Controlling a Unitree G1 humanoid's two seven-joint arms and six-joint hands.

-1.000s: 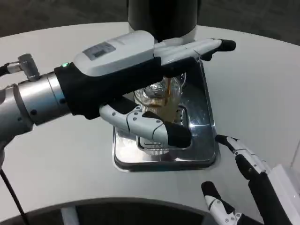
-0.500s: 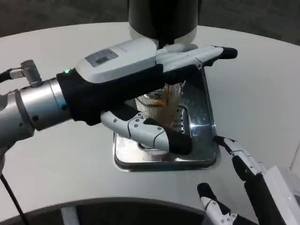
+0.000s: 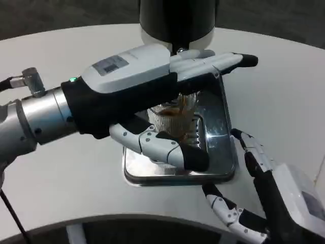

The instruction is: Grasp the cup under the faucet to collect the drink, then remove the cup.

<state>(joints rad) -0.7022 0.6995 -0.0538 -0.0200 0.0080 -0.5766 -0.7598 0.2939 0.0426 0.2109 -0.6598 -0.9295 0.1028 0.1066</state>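
Steel tray (image 3: 223, 152), upright cup (image 3: 175, 114) below open left hand (image 3: 152, 101)

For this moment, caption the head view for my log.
Left hand is open above the cup on the metal tray; right hand moves open toward the cup.

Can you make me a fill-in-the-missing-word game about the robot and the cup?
1. The robot's ____ hand is open above the clear cup.
2. The cup stands on a shiny metal ____ under the black drink machine.
3. The drink in the cup is ____ in color.
4. The robot's right hand holds ____.

Missing words: left; tray; brown; nothing
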